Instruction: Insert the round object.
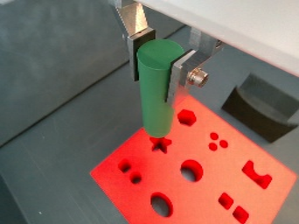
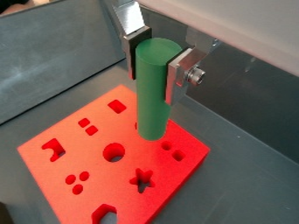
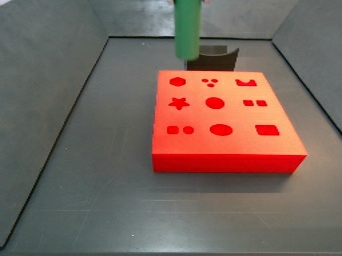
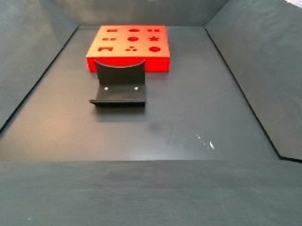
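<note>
The gripper (image 1: 163, 59) hung above the red block (image 1: 205, 179), its two silver fingers (image 1: 139, 38) closed against opposite sides of the green peg (image 1: 156, 92) near its top end. In both wrist views the peg (image 2: 153, 87) stood upright between the fingers (image 2: 138, 37), its lower end hanging over the red block (image 2: 111, 179). Whether that end touched the block could not be told from either wrist view.

In a side view the peg (image 3: 189, 28) came down from above, with its lower end showing at the far edge of the red block (image 3: 221, 125), in front of the dark fixture (image 3: 219, 54) that stood just behind the block on the tabletop (image 3: 80, 190). The gripper itself was out of that picture.

The block's upper face carried cut-out holes: a star (image 3: 177, 102), a round hole (image 3: 214, 103), an oval (image 3: 222, 129) and a rectangle (image 3: 266, 129) among them.

In a side view from the opposite end, the fixture (image 4: 119, 86) stood just in front of the red block (image 4: 130, 47); neither peg nor gripper showed there.
</note>
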